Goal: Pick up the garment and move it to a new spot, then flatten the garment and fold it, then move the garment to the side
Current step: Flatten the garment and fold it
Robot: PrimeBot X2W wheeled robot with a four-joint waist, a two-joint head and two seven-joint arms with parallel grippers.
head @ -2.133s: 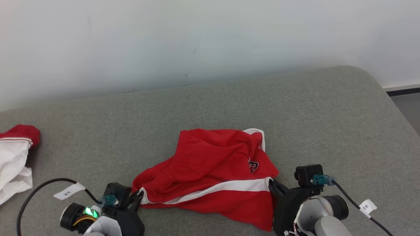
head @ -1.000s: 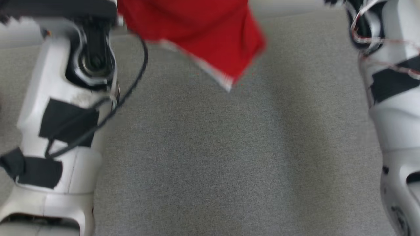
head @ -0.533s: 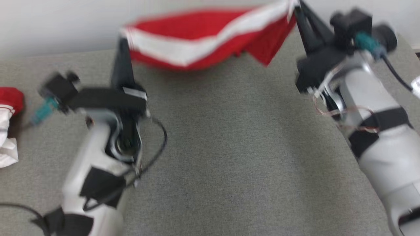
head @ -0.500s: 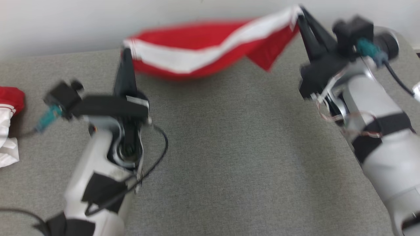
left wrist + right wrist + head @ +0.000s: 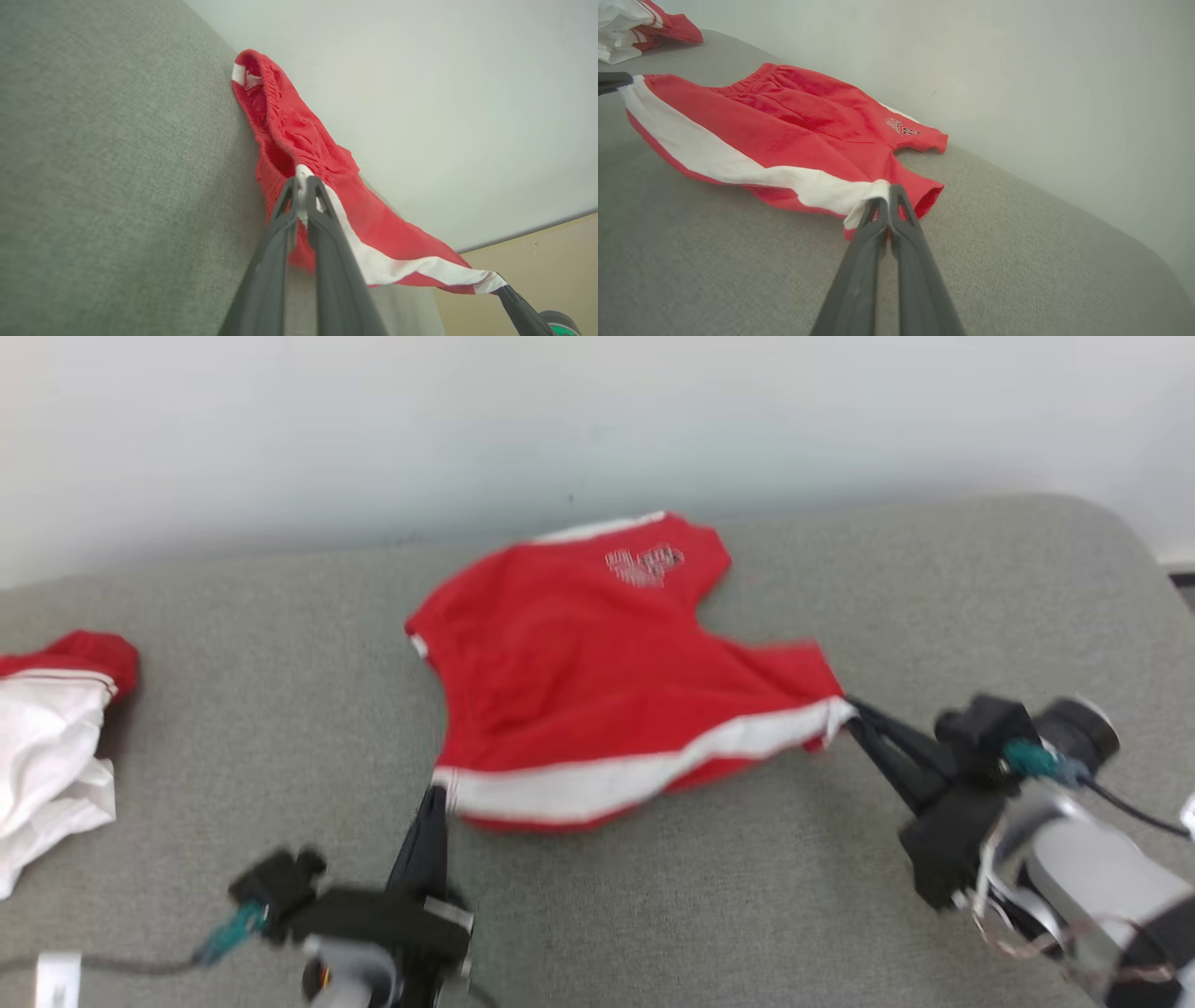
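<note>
1. Half a sec ago the red shorts (image 5: pixel 597 681) hung in the air betw. both arms. Now they lie spread on the grey cushion (image 5: pixel 747 896), towards the wall.
2. L gripper (image 5: pixel 431 798) is pinched on the stripe's waistband end, R gripper (image 5: pixel 851 712) on its leg-hem end.
3. Near edge prob. not fully down; head view is blurred.
4. Relocation looks about done, flattening comes next.
</note>
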